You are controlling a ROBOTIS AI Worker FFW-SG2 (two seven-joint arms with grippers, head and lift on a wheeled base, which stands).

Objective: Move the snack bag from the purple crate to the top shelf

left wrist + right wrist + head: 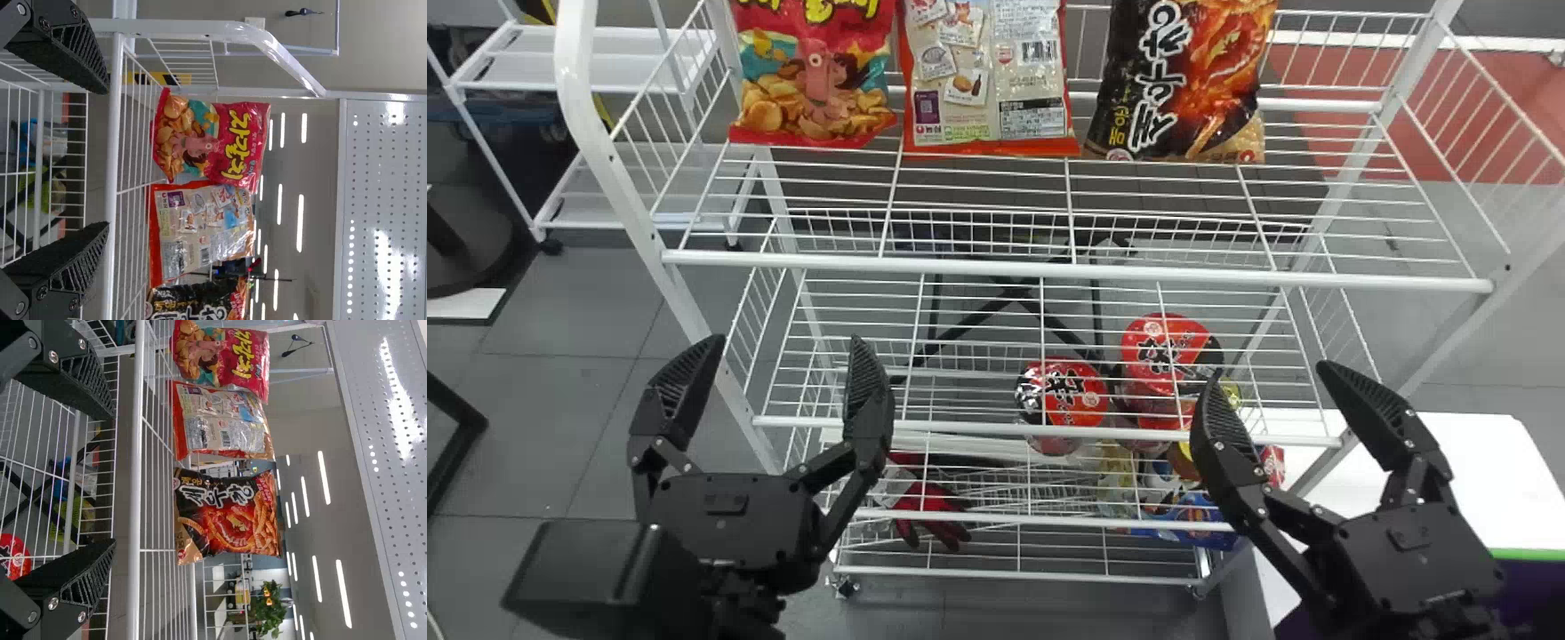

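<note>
Grey tile flr (560, 400) w/ thin seams, plus a red area (1414, 147) back R. White wire cart (587, 71) back L, on black casters — round black base (463, 244) nr it. White tabletop (1449, 462) on R. Grey ceiling (333, 520) w/ rows of lit strip lights (343, 593) — leafy green plant (267, 610) in bkgd.

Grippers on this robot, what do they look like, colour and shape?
The left gripper and right gripper match: black, each with two tapering fingers ribbed on the inside, jointed black links and silvery screws. A boxy black housing sits at the left wrist.
</note>
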